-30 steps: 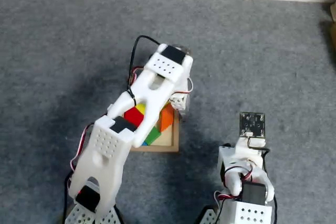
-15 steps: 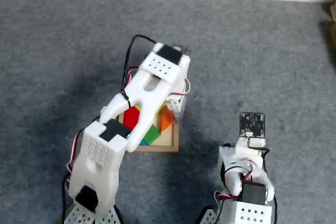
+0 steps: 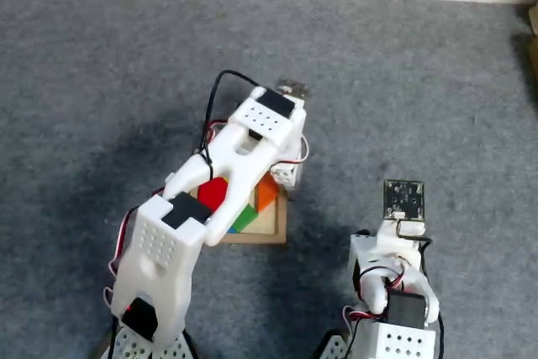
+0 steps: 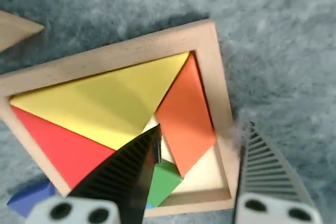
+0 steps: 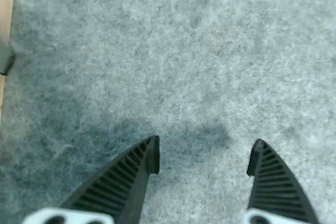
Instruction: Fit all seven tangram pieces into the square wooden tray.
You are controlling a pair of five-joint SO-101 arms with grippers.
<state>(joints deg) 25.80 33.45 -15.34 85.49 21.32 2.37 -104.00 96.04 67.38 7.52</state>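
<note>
Wooden tray (image 4: 105, 61) under the part-open, empty left end effector (image 4: 203, 126); right end effector (image 5: 205, 140) open, empty

The square wooden tray (image 3: 271, 236) lies flat on the grey desk (image 3: 101, 81), just toward 6 o'clock of the middle. Inside it lie flat coloured pieces. The red triangle (image 3: 214, 193) is at 9 o'clock, the orange piece (image 3: 266, 191) at 2 o'clock and the green piece (image 3: 245, 219) at 6 o'clock. Bare pale floor shows toward the 4 o'clock corner.

A large yellow triangle (image 4: 105, 98) lies edge to edge with the red one and touches the orange piece. A blue piece (image 4: 29, 200) shows by the tray's corner beside the red triangle; whether it lies inside is unclear.
</note>
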